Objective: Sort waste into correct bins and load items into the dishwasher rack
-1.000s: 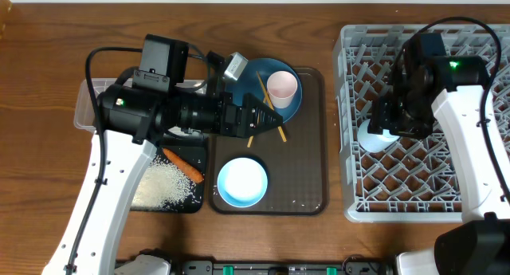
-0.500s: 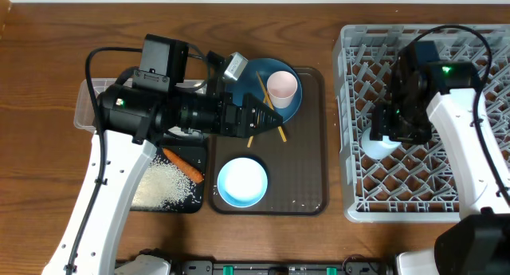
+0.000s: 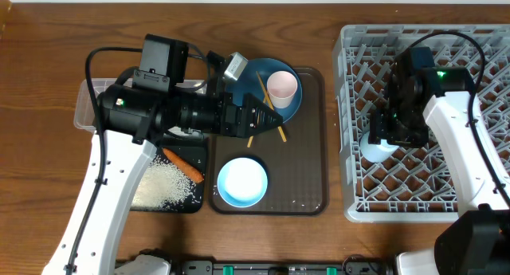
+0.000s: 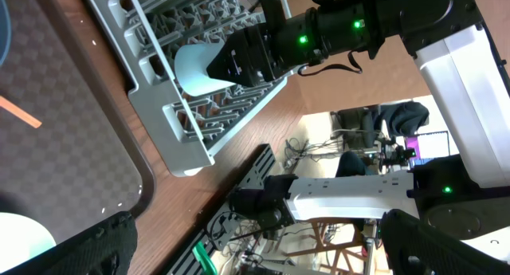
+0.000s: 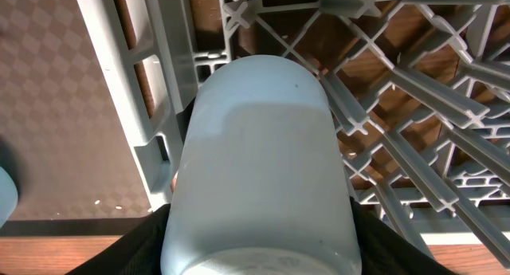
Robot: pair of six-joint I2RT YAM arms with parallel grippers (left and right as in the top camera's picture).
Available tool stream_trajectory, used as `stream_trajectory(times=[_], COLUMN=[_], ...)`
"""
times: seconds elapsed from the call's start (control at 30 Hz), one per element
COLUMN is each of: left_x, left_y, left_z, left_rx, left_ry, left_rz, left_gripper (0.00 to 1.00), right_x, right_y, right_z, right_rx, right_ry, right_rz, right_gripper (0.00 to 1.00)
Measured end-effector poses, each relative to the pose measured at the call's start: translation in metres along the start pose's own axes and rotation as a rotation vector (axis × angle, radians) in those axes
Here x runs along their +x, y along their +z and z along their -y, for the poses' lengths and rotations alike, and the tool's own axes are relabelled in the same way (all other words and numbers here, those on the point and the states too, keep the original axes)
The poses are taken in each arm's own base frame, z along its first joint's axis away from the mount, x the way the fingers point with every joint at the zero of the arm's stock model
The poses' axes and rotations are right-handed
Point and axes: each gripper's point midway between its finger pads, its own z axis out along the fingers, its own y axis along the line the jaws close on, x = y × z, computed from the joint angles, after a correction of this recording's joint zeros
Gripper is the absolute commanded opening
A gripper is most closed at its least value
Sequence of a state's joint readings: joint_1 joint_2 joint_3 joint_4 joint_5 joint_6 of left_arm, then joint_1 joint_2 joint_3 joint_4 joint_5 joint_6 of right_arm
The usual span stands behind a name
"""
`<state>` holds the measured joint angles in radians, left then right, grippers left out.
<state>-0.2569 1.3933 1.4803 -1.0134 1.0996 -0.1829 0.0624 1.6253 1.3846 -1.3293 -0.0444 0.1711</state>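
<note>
Overhead, the left gripper (image 3: 269,119) hangs with its jaws spread above the plate (image 3: 280,109) at the upper end of the brown tray (image 3: 315,159). A pink cup (image 3: 282,88) and chopsticks (image 3: 262,90) lie on that plate, and a bowl (image 3: 241,181) sits below it. At far left are the clear box (image 3: 86,109) and the black tray (image 3: 142,202), which holds the rice (image 3: 163,186) and the carrot (image 3: 183,165). The right gripper (image 3: 383,136) pinches the blue cup (image 3: 374,150) at the left side of the rack (image 3: 358,197).

Seen from the left wrist, its own fingers (image 4: 80,247) sit wide apart in the bottom corners. The blue cup is at upper centre, clamped by the right gripper above the rack's near edge.

From the right wrist, the blue cup fills the middle of the frame. A dark finger presses on each side of it, the rack lattice is behind it, and the brown tray is at left.
</note>
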Motion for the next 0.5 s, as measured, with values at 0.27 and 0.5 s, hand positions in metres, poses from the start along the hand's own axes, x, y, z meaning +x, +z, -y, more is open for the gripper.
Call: stream_trajectory(times=[0.27, 0.5], left_x=[0.0, 0.0], left_y=[0.0, 0.0], left_z=[0.0, 0.0], left_rx=[0.0, 0.0], left_ry=[0.0, 0.0], left_rz=[0.0, 0.0], left_gripper=[1.0, 1.0], right_x=[0.004, 0.0064], right_y=[0.0, -0.0001], right_z=[0.0006, 0.0011], right_rx=[0.002, 0.004], right_ry=[-0.004, -0.003], right_rz=[-0.016, -0.026], right_gripper=[0.8, 0.89])
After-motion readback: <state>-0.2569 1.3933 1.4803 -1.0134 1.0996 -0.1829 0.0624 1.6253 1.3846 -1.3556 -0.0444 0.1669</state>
